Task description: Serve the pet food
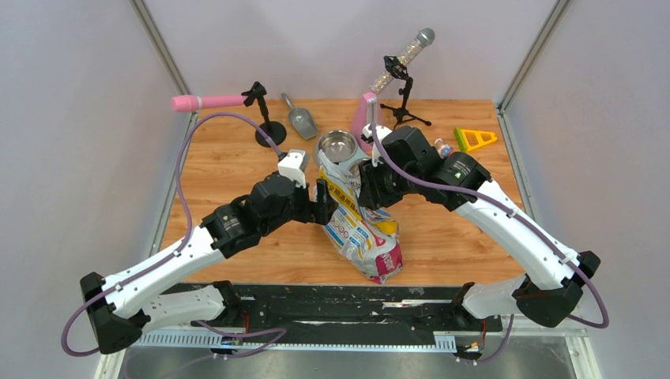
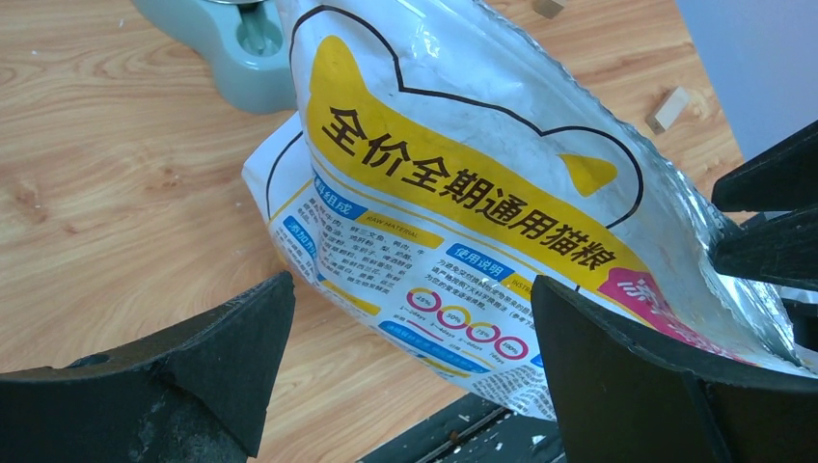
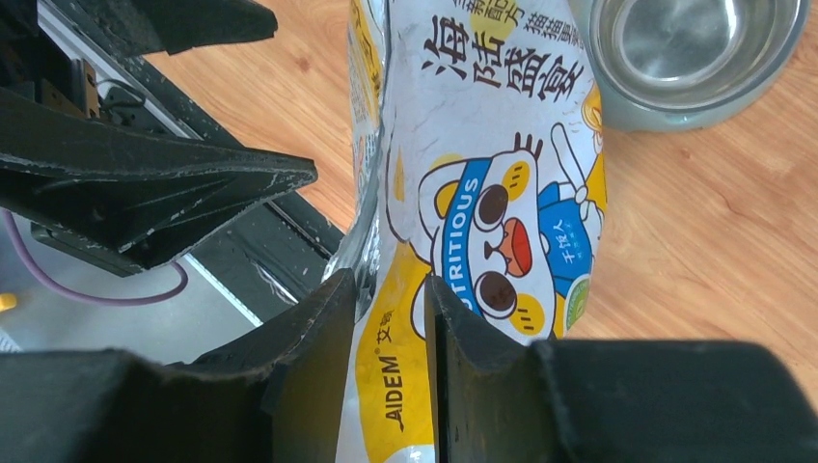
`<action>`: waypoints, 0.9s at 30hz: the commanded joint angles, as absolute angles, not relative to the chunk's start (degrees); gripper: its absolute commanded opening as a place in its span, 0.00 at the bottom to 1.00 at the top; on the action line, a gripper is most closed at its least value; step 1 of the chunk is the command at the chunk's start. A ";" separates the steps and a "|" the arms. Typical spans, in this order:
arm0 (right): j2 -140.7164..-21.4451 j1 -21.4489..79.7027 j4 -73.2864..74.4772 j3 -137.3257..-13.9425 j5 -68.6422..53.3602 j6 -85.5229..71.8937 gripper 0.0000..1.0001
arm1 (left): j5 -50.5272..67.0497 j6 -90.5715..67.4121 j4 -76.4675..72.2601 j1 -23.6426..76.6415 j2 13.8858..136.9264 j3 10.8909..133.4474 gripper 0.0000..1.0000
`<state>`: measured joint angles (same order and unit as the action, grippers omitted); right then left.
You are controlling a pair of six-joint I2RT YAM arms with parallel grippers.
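Pet food itself shows in no view; I judge it sits sealed inside the one printed bag (image 1: 363, 233), so the bag's place is the food's place.

The left gripper (image 1: 322, 201) is spread wide at the bag's left flank. Its two fingers straddle the printed face without touching it, as the left wrist view shows.

The bag's long axis runs from its far end, just beside the steel bowl (image 1: 338, 146), back toward the near table (image 1: 221, 166) edge. It lies between the two claws, both right up against it.

The right gripper (image 3: 388, 289) has its jaws drawn narrow on the bag's right edge. Whether it is pinching that fold, and how firmly if so, is hard to tell. A pour would have to go away from the arms, toward the bowl.

Counted left to right: one stand with a pink roller (image 1: 209, 102), one scoop (image 1: 300, 118), one bowl, one bag, one stand holding a clear tube (image 1: 403, 55).
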<state>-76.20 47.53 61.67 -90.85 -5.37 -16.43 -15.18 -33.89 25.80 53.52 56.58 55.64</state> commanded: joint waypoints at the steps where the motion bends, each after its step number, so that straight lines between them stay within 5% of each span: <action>1: -78.08 48.81 68.10 -93.69 -1.40 -17.57 0.32 | -14.17 -33.03 23.01 53.53 56.61 57.35 1.00; 16: -85.69 49.83 71.08 -100.73 14.14 -24.29 0.19 | -14.30 -35.77 22.15 53.53 54.47 56.97 1.00; 27: -82.67 49.83 67.74 -96.34 5.16 -23.55 0.12 | -14.30 -38.30 19.91 53.53 55.20 58.31 1.00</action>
<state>-85.21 49.76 68.23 -98.15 8.82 -22.87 -14.20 -36.80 23.31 53.52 55.35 55.66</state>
